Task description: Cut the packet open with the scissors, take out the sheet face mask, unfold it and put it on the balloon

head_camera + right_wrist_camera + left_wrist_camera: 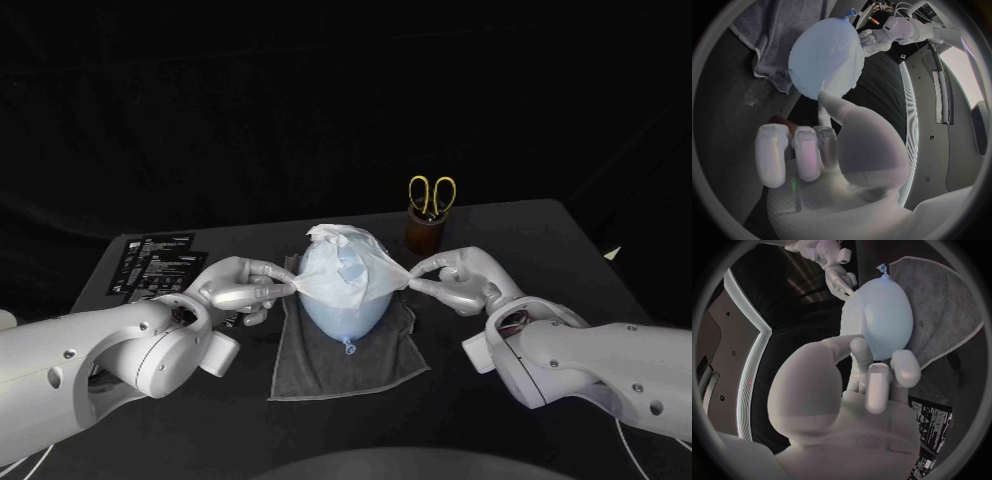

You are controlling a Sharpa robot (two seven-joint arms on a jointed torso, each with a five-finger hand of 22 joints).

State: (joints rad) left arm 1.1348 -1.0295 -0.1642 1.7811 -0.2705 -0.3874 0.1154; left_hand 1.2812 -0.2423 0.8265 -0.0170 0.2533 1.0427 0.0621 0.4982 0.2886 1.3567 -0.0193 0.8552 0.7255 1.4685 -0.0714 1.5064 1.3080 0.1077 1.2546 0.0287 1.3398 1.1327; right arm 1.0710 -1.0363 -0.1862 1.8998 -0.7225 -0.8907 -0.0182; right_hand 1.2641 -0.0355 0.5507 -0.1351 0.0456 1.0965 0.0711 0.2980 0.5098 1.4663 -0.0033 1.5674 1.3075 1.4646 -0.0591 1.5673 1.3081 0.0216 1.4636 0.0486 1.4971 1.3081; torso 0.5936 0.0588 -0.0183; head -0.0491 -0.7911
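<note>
Head view, frame centre: the sheet face mask [343,265] drapes over the balloon [346,312], which lies on a grey cloth [325,365]. The left hand [242,285] and right hand [464,280] each pinch a mask edge between their fingers. The scissors [431,193] stand in a brown holder [423,232] behind, and the black packet [152,262] lies at left.

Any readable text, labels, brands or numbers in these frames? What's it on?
Nothing legible.
White print on the black packet: too small to read in the head view, blurred in the left wrist view.
No text seen on the sheet face mask, balloon or scissors.
</note>
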